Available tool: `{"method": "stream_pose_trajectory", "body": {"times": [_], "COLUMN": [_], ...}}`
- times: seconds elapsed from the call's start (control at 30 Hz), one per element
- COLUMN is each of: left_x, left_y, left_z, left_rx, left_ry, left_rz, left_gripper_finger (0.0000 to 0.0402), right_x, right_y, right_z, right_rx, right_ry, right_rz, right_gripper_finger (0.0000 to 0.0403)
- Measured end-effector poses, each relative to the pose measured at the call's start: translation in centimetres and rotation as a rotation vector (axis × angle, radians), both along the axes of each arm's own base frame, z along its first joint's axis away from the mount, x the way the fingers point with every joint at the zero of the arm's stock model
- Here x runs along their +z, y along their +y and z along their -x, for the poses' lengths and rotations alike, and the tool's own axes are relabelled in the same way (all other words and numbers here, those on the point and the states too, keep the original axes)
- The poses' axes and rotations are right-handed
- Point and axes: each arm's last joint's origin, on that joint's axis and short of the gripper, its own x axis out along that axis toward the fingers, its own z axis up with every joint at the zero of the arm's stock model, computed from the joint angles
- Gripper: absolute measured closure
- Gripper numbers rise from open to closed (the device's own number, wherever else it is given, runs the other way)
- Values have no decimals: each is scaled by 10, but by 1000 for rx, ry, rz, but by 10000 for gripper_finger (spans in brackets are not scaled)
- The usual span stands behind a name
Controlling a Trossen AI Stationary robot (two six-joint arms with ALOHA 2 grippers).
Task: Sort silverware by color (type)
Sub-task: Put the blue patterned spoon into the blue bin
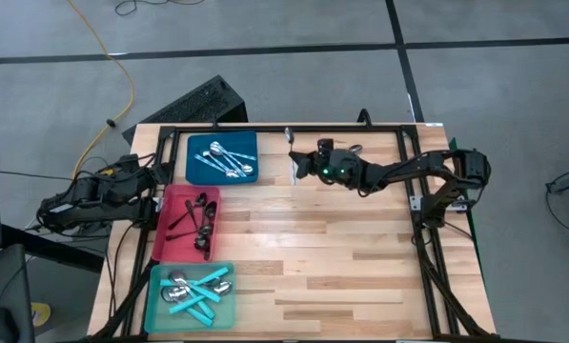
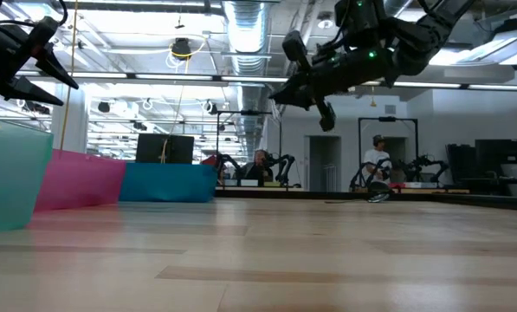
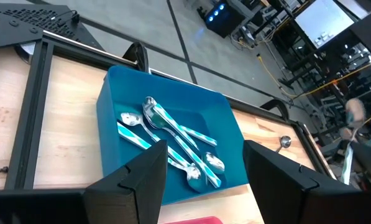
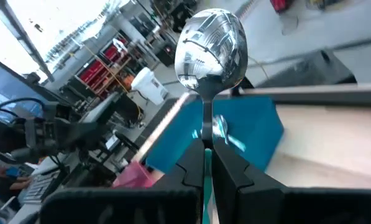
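Observation:
My right gripper (image 1: 300,164) hovers above the table just right of the blue tray (image 1: 249,143), shut on a silver spoon (image 4: 210,43) with a white-and-blue handle. My left gripper (image 3: 204,186) is open at the table's left edge, beside the red tray (image 1: 170,205), and faces the blue tray (image 3: 110,106). Several silver spoons (image 1: 223,160) lie in the blue tray. Black spoons (image 1: 200,221) lie in the red tray. Turquoise-handled spoons (image 1: 196,293) lie in the teal tray (image 1: 155,310). My right gripper pinches the silver spoon's handle (image 4: 206,127) between its two fingers (image 4: 235,168). The bowl (image 4: 211,40) sticks out beyond the fingertips. The spoon (image 1: 290,143) is lifted clear of the table, its bowl toward the far edge.
The three trays stand in a row along the table's left side. A black frame (image 1: 265,128) runs along the far and side edges. A small silver spoon bowl (image 3: 285,142) lies near the far edge. Bare wood (image 1: 341,257) fills the middle and near right.

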Motion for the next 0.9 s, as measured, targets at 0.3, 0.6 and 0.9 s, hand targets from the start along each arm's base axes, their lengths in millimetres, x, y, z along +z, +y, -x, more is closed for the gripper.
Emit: {"method": "stream_pose_trajectory", "body": {"times": [0.3,0.6,0.9], "left_x": [0,0,0], "left_y": [0,0,0], "left_z": [0,0,0], "left_rx": [0,0,1], "left_ry": [0,0,0], "left_rz": [0,0,-1], "left_gripper_finger": [207,207,207], "right_x": [38,50,41], "right_y": [-5,-16,-29], "right_z": [-14,-26,-76], "right_rx": [2,78,219], "right_ry": [-57,-69,-101], "right_rz": [165,214,192], "right_gripper_finger": [370,370,370]}}
